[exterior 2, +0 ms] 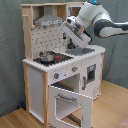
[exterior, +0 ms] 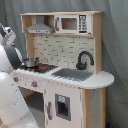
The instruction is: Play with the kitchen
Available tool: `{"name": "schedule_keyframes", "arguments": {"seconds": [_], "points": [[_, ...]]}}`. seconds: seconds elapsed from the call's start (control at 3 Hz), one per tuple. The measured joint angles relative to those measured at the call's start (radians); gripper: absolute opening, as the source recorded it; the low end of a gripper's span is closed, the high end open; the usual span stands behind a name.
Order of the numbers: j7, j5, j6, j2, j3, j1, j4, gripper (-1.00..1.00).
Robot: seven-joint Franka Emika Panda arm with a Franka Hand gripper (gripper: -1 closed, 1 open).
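Kitchen: tall white-and-light-wood toy play kitchen [exterior 2: 60, 60] fills frame centre in both exterior views; oven door hangs open at lower centre of the second exterior view | Relation: counter lies directly below the white robot gripper [exterior 2: 75, 42], upper right | Arm: reaches in from right edge, wrist tilted down-left | Gripper: opening cannot tell; nothing visibly held

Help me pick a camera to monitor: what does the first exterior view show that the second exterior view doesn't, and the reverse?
Only the first exterior view shows the whole microwave and the whole black faucet; the oven is partly hidden behind the white arm. Only the second exterior view shows the oven door hanging open and the arm's head above the counter, partly covering the sink side. Both exterior views show the kitchen, grey hood and a pot on the stove.
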Motion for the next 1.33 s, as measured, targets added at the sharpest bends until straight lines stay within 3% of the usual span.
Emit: {"name": "schedule_keyframes", "arguments": {"seconds": [0.67,1.33], "points": [[-0.050,0.009,-0.047,0.041,0.122,-0.139,0.038,1.00],[-0.177,0.077,-0.144,0.044,0.187,-0.260,0.102,1.00]]}}
